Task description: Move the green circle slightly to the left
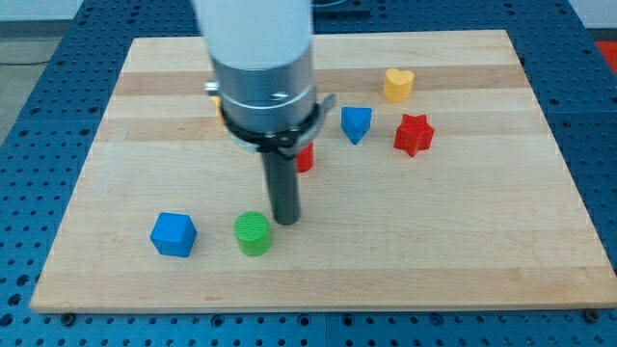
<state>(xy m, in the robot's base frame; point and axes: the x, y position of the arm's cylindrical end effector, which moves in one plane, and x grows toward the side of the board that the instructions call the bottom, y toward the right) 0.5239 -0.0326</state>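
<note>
The green circle (pixel 254 233), a short green cylinder, sits near the view's bottom, left of centre on the wooden board (pixel 463 231). My tip (pixel 285 221) is on the board just to the right of the green circle and slightly above it, very close to its edge; I cannot tell if they touch. The arm's white and grey body (pixel 263 67) rises above the rod and hides part of the board behind it.
A blue cube (pixel 174 234) lies left of the green circle. A red block (pixel 305 157) is partly hidden behind the rod. A blue block (pixel 356 123), a red star (pixel 414 135) and a yellow heart (pixel 398 85) lie toward the upper right.
</note>
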